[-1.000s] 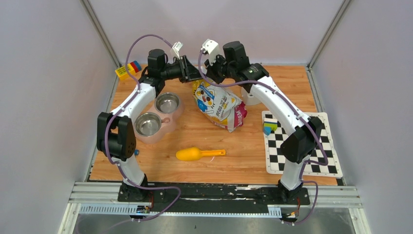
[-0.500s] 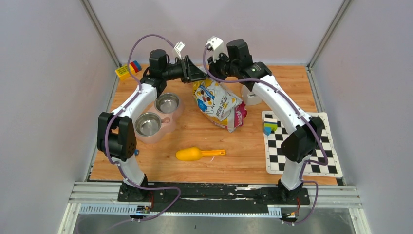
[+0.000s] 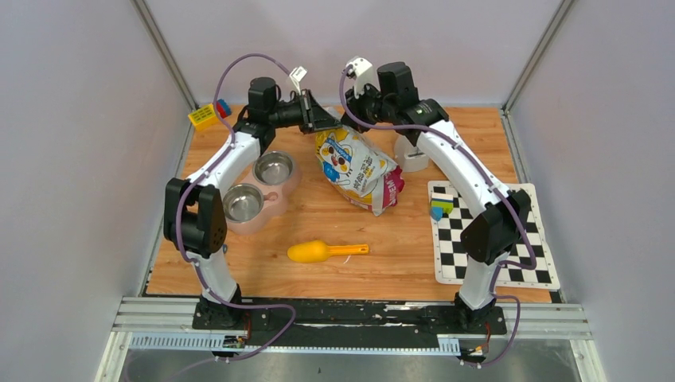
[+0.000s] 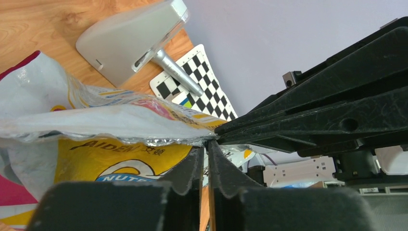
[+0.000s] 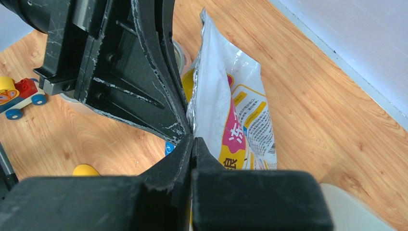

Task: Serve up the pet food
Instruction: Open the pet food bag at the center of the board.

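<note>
We noted the pet food bag at rear centre of the desk, its silver-lined mouth pinched between left claw and right claw, both clenched on its top edge. Its kibble was hidden from us. The pink double bowl beside it showed bare steel.

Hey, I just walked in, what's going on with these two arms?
Both arms reach to the far middle of the table. The left gripper and the right gripper are each shut on the top edge of the pet food bag, side by side. No kibble is out: both cups of the pink double bowl look empty, and the yellow scoop lies on the table, untouched.
</note>
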Controlling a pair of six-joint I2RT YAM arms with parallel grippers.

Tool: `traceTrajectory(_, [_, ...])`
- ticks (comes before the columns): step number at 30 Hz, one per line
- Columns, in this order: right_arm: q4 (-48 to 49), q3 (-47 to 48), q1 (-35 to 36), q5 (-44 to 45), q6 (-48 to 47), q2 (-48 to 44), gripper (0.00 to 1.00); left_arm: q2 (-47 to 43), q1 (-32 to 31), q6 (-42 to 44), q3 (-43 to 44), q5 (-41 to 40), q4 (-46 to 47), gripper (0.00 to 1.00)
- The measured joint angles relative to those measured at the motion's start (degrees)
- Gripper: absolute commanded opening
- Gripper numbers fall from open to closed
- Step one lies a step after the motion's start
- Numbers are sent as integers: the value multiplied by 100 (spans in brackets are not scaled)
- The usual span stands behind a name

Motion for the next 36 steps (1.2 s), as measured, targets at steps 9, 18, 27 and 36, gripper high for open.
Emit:
traceTrajectory(9, [0, 0, -20, -26, 35, 0, 0, 76, -2, -20, 195, 28, -114, 0])
traceTrajectory(18, [-37, 39, -20, 17, 46, 17, 0, 39, -2, -151, 0, 9, 127, 0])
traceTrajectory(27, [-85, 109, -20, 37, 87, 22, 0, -26, -2, -177, -92, -13, 197, 0])
traceTrajectory(36, [-87, 118, 0, 37, 122, 22, 0, -68, -2, -179, -151, -33, 232, 0])
